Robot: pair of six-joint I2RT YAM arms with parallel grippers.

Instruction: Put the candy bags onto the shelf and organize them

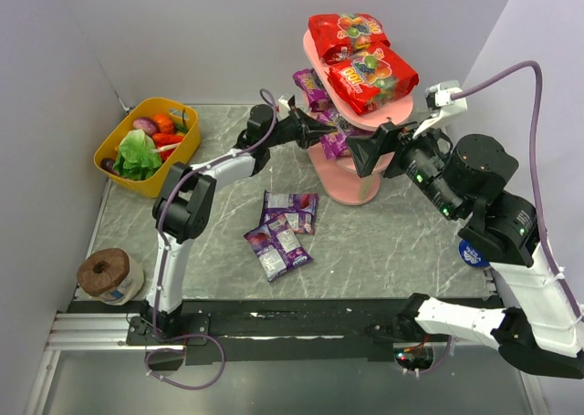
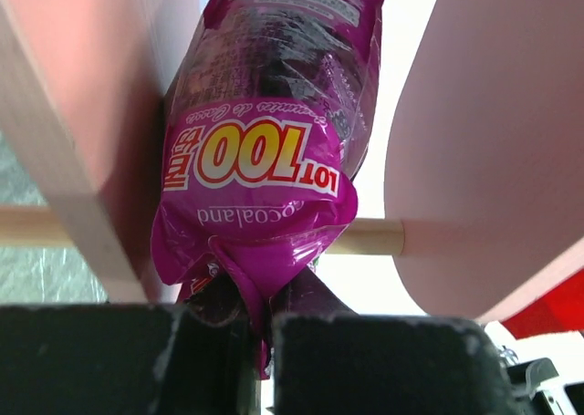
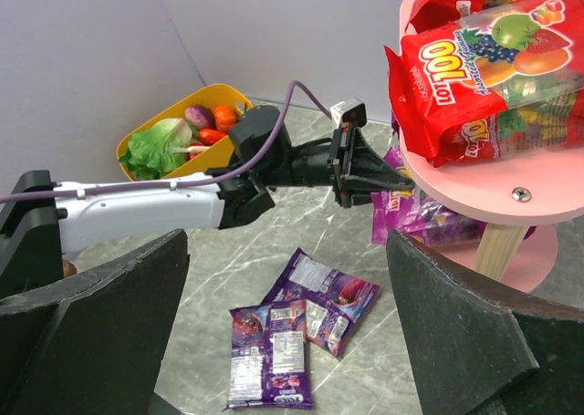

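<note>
My left claw [image 2: 260, 342] is clamped shut on the bottom seam of a purple candy bag [image 2: 260, 160], holding it up among the boards of the shelf [image 1: 351, 189]. It's tight in here. There's a pink board hard by at 9 o'clock, another curving in at 3 o'clock, and a wooden dowel [image 2: 374, 237] crossing right behind the bag. The main open gap is a bright strip up at 1 o'clock.

My right claw [image 3: 283, 242] is spread wide and grips nothing. It hovers just beside the shelf's 3 o'clock side.

The shelf stands at 1 o'clock on the desk [image 1: 411, 242], close to the back wall. The marble is bare from the desk's middle out to 4 o'clock, so there's room to swing. At 10 o'clock the yellow basket [image 1: 109, 146] sits tucked against the left wall, and a twine roll [image 1: 108, 274] sits at 8 o'clock by the near edge.

Now the count:
- **Red candy bags [image 1: 374, 77]:** two, both on the top board, overlapping and reaching its rim.
- **Purple on the shelf:** the one I'm gripping, plus another purple packet [image 1: 310, 85] at the far end of the middle board.
- **Loose purple bags [image 1: 290, 212]:** lying flat at the desk's centre. I make it two, and they overlap.
- **Basket:** one, filled with toy vegetables [image 1: 141, 150].
</note>
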